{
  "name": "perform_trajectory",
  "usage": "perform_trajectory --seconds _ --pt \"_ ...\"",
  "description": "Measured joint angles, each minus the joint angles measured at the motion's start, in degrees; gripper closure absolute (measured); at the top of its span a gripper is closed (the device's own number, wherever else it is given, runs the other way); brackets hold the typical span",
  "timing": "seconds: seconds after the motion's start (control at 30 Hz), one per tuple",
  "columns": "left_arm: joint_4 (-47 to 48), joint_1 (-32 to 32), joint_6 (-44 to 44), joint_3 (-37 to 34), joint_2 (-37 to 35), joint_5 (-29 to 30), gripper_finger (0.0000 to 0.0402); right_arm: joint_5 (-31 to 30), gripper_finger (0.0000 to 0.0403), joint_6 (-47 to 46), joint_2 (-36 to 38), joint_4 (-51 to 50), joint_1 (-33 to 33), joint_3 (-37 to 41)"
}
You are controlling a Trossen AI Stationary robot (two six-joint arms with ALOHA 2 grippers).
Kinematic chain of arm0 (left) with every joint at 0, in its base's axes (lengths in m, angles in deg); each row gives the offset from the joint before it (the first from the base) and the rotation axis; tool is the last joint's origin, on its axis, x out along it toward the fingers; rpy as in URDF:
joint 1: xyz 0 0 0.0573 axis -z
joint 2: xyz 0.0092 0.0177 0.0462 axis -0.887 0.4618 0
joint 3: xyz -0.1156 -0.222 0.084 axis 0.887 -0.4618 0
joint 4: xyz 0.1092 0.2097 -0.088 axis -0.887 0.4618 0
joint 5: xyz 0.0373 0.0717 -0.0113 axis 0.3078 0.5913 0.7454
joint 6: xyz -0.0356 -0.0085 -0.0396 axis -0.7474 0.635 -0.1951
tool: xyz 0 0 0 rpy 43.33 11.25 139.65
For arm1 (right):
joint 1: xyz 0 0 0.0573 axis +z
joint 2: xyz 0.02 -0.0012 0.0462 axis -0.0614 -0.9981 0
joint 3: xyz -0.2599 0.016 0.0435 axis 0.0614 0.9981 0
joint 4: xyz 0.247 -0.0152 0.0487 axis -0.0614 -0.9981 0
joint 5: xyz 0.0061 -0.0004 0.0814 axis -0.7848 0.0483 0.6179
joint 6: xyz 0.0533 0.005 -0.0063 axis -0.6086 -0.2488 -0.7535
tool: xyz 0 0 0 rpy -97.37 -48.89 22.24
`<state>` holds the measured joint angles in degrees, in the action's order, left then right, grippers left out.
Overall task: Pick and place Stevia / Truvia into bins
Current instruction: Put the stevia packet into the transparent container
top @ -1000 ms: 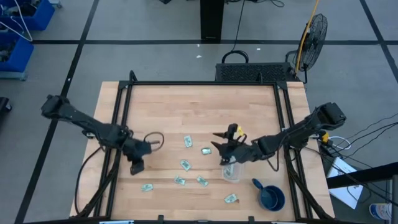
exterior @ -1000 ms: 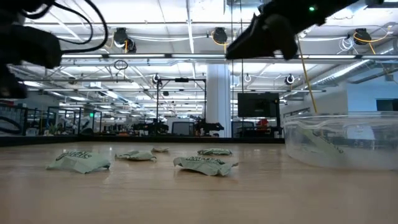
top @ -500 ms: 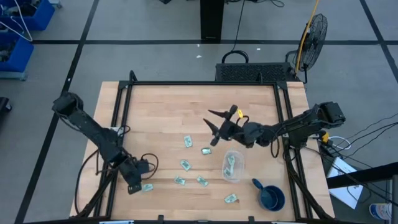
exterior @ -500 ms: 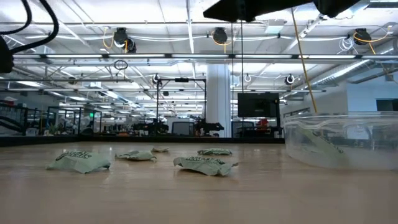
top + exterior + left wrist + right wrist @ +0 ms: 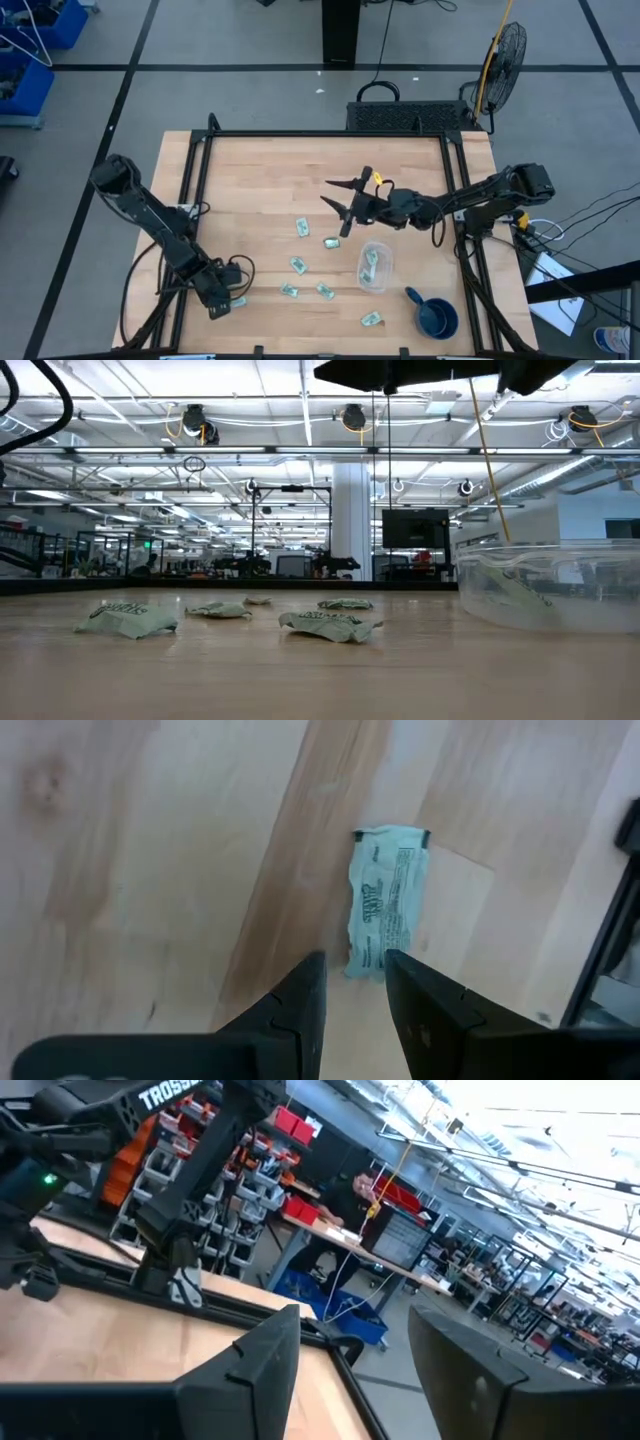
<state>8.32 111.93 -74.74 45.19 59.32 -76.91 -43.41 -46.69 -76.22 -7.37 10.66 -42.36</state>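
Left end effector [image 5: 222, 303]: lowered at the front-left of the light wooden worktop [image 5: 270, 180], its two dark fingers parted and straddling one small pale green and white paper sweetener packet [image 5: 383, 914], not yet closed on it.
Right end effector [image 5: 341, 207]: raised above the worktop behind and left of the small clear plastic container [image 5: 372, 266], fingers spread wide, holding nothing.
Clear container: front-right of the worktop; at least one packet [image 5: 369, 261] lies inside.
Loose packets: seven visible on the worktop left of and in front of the container, counting the left arm's.
Dark blue round cup with handle [image 5: 435, 316]: just right of and in front of the container.
Progress: early, by my reading; most packets remain.
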Motion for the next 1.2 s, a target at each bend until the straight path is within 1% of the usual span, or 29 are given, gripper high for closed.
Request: perform_trajectory --seconds 0.17,0.23,0.3,0.4,0.43,0.57,0.63,0.67,0.73,0.77,0.83,0.93,1.03,1.1,1.17,1.2 --pt "-0.06 0.0 2.0 0.13 1.14 0.07 0.0288 0.0 0.0222 -2.15 0.0 -1.0 0.02 0.02" --pt "0.01 0.0 3.41 0.1 1.09 -0.08 0.0299 0.0 0.0222 -2.95 0.0 -1.05 0.02 0.01" --pt "0.17 -0.02 5.11 0.07 1.09 -0.03 0.0323 -0.01 0.0222 -3.0 0.0 -1.58 0.02 0.01" --pt "0.62 -0.42 7.31 0.0 1.09 -0.07 0.0378 -0.02 0.0222 -3.33 0.0 -2.38 0.02 0.0" --pt "0.51 -0.7 7.67 -0.02 1.09 -0.27 0.0389 -0.02 0.0222 -3.66 0.0 -2.46 0.02 0.0" --pt "-0.92 -2.12 11.6 -0.02 0.78 -0.41 0.0391 0.1 0.0222 -6.62 0.0 -2.79 0.11 0.0" --pt "-0.65 -3.85 15.92 0.81 0.35 2.55 0.0396 -0.09 0.0222 -6.69 0.0 -3.55 0.98 0.0" --pt "-0.65 -5.12 18.26 1.51 -0.18 3.88 0.0397 -0.78 0.0222 -5.28 0.0 -3.86 1.76 0.0" --pt "-1.0 -8.15 23.55 3.49 -0.93 6.24 0.0395 -5.68 0.0222 -1.22 0.0 -3.97 4.41 0.0" --pt "-0.86 -9.93 26.57 4.59 -1.08 6.55 0.0393 -9.79 0.0222 0.71 0.0 -3.91 5.88 -0.01" --pt "0.84 -13.94 34.18 7.53 -1.02 6.57 0.0394 -19.79 0.0222 3.8 0.0 -4.89 9.25 -0.63" --pt "3.37 -20.23 48.28 12.71 -0.95 6.53 0.0398 -36.09 0.0222 4.77 0.0 -8.06 14.43 -2.4" --pt "3.97 -27.21 60.4 17.04 -0.34 6.3 0.0389 -49.27 0.0222 4.9 0.0 -8.72 19.67 -3.85" --pt "3.33 -31.76 66.85 20.12 0.66 5.61 0.0385 -55.3 0.0222 4.68 0.04 -8.23 22.58 -4.04" --pt "-0.43 -35.54 72.54 22.63 2.99 3.62 0.0387 -61.04 0.0222 4.62 0.01 -6.97 24.78 -4.04" --pt "-2.43 -37.09 75.27 23.87 4.69 2.09 0.0392 -62.92 0.0222 4.73 0.0 -5.93 25.68 -4.04"
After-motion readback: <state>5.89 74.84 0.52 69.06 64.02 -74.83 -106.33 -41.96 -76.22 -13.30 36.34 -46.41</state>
